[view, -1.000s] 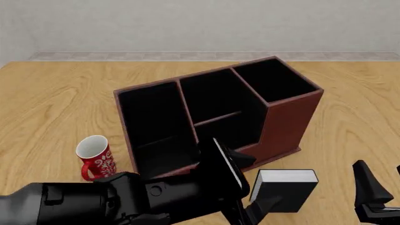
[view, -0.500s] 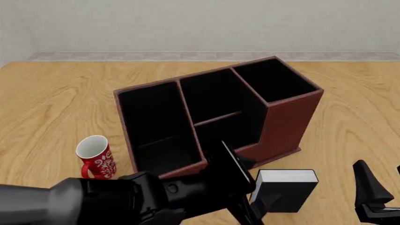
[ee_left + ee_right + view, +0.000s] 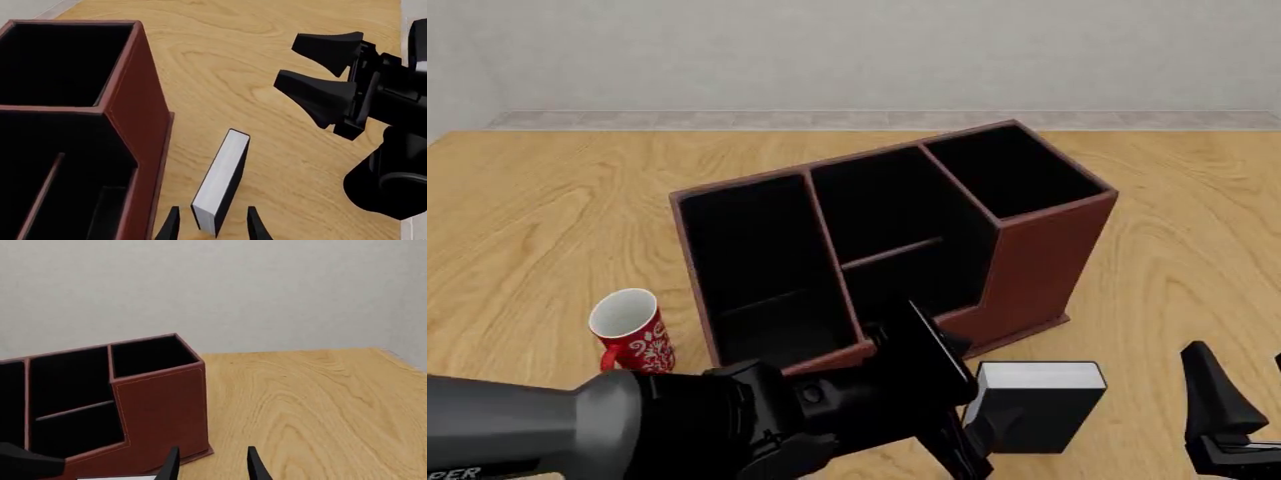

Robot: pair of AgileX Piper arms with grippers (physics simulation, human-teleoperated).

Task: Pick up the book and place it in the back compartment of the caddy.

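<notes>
between the left gripper (image 3: pixel 211 226) fingertips, spread wide: the book's (image 3: pixel 221 181) end, untouched. caddy (image 3: pixel 137 130) wall just beside; right gripper (image 3: pixel 303 66) open, well apart.

Black book (image 3: pixel 1034 402) upright on table, beside caddy (image 3: pixel 894 245); back compartment (image 3: pixel 888 212) empty.

The caddy (image 3: pixel 894 250) is seen on the worktop (image 3: pixel 547 200), its taller end to the right. A mug (image 3: pixel 631 335) is set near its left end. The book (image 3: pixel 1038 405) stands upright just before the caddy. The left claw (image 3: pixel 961 440) is reached against the book's left side; its jaws are wide open. Part of the right claw (image 3: pixel 1228 420) is seen at the right edge.
</notes>
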